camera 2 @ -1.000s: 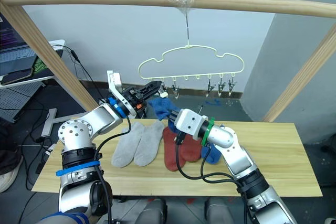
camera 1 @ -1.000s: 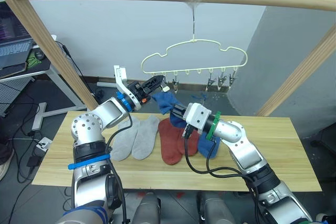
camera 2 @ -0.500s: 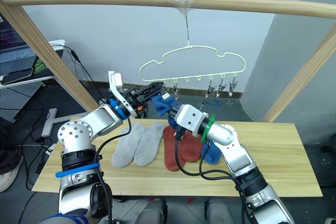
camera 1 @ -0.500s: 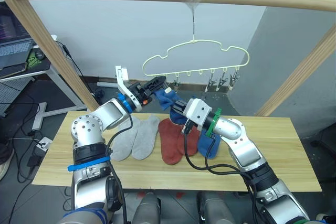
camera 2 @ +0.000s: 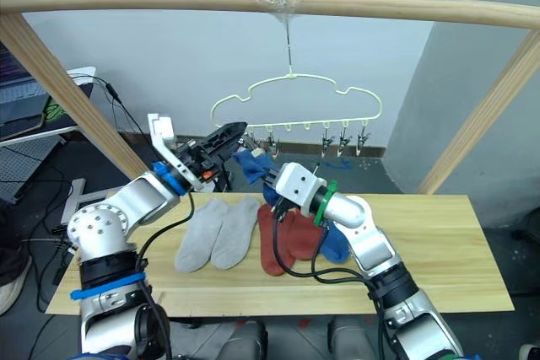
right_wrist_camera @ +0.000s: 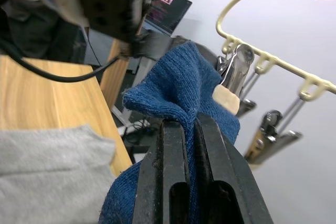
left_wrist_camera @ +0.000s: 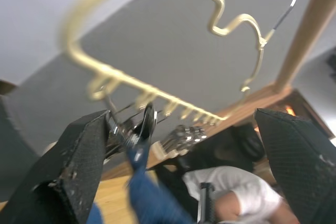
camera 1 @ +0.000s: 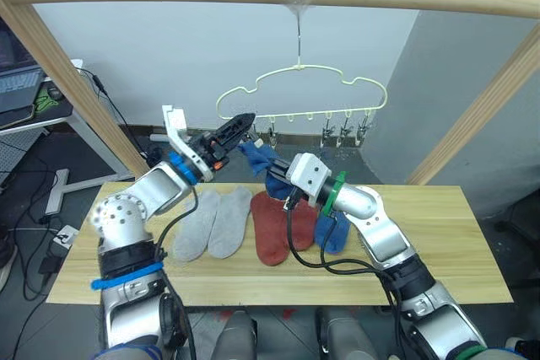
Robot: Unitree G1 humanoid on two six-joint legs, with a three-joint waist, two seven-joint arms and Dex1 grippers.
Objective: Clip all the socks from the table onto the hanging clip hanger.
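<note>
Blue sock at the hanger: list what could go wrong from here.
1. The clip bites only a fold of the blue sock, so the sock may slip out once the right gripper opens.
2. The clip hanger hangs from one hook, so a push from the left gripper at its end could swing the clips away.
3. If dropped, the sock could fall past the table.

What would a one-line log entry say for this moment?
right pincer: shut on blue sock | left pincer: open around clip | clip hanger: blue sock clipped on
</note>
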